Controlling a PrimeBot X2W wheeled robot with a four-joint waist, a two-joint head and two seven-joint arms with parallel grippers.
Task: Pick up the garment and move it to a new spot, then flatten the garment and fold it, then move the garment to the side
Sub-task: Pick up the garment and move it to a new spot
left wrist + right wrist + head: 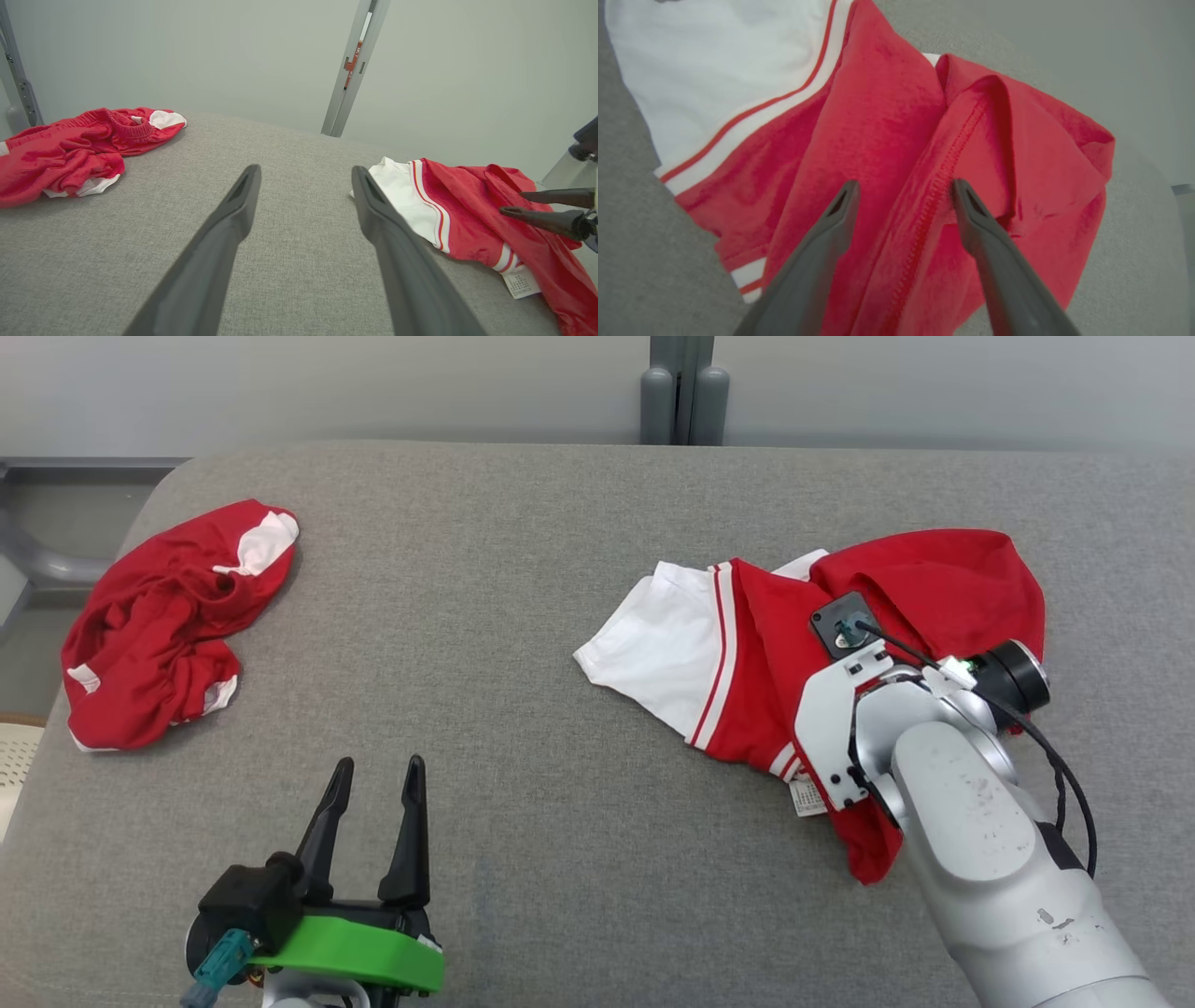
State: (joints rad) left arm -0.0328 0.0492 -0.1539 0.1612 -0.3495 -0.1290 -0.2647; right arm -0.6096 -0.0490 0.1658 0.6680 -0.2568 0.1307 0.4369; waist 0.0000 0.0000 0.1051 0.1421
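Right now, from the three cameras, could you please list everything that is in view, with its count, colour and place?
red and white garment: one, red with a white striped panel, lying rumpled on the right of the surface
paper label: one, white, at the near hem of that garment
crumpled garment: one, red with white patches, far left of the surface
padded surface: one, grey fabric, under everything
post: one, grey, upright behind the surface
wall: one, pale grey, at the back
left gripper: one, dark fingers on a green base, open, near left, over bare fabric
right gripper: one, dark fingers, open, astride a stitched seam of the red and white garment
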